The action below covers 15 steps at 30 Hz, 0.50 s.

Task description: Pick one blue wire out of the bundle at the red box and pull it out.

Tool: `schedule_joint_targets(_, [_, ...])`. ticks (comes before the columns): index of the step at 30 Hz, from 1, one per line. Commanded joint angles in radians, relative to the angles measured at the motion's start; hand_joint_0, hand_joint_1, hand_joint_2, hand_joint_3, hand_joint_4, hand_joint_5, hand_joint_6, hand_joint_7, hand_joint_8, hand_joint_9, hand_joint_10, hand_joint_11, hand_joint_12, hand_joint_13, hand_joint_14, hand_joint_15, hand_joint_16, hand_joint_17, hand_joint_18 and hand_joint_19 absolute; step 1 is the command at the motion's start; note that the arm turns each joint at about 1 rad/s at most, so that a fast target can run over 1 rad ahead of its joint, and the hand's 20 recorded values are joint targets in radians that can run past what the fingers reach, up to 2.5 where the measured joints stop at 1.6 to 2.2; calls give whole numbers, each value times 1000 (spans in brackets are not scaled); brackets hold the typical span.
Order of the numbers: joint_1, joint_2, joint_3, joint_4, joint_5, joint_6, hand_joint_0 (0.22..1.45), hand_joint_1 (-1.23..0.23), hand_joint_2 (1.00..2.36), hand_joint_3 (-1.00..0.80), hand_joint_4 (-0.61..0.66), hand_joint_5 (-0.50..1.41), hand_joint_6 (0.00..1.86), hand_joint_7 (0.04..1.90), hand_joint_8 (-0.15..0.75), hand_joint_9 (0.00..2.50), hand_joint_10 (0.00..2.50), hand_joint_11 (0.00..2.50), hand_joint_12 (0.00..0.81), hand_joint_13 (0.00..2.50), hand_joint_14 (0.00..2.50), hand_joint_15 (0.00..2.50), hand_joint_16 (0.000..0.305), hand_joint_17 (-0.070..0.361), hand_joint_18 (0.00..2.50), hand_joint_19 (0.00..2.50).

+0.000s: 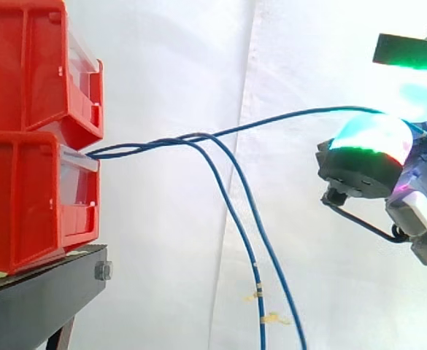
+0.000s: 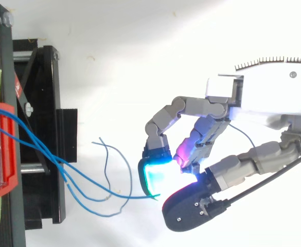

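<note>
Pinching one blue wire (image 1: 286, 117) in the hand's (image 2: 191, 110) curled fingertips, well right of the red box (image 1: 23, 204). Singled out above two drooping wires (image 1: 255, 279), not yet pulled free.

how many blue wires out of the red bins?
3, all from the lower red bin. The held wire runs right, pinched by the hand. The left hanging wire and right hanging wire droop downward. More may be hidden inside the bin.
</note>
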Motion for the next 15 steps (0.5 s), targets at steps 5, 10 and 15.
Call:
schedule_joint_targets(5, [-2, 0, 2, 7, 0, 0, 755, -847, 1009, -56, -260, -143, 983, 1250, 285, 969, 11, 497, 385, 933, 17, 583, 43, 98, 793, 534])
schedule_joint_targets(10, [0, 0, 0, 7, 0, 0, 756, -848, 1009, -57, -262, -143, 983, 1251, 282, 986, 9, 513, 385, 940, 19, 598, 43, 97, 797, 544])
schedule_joint_targets(15, [0, 0, 0, 7, 0, 0, 756, -848, 1009, -59, -260, -143, 982, 1253, 277, 996, 8, 518, 384, 948, 18, 603, 43, 98, 803, 541])
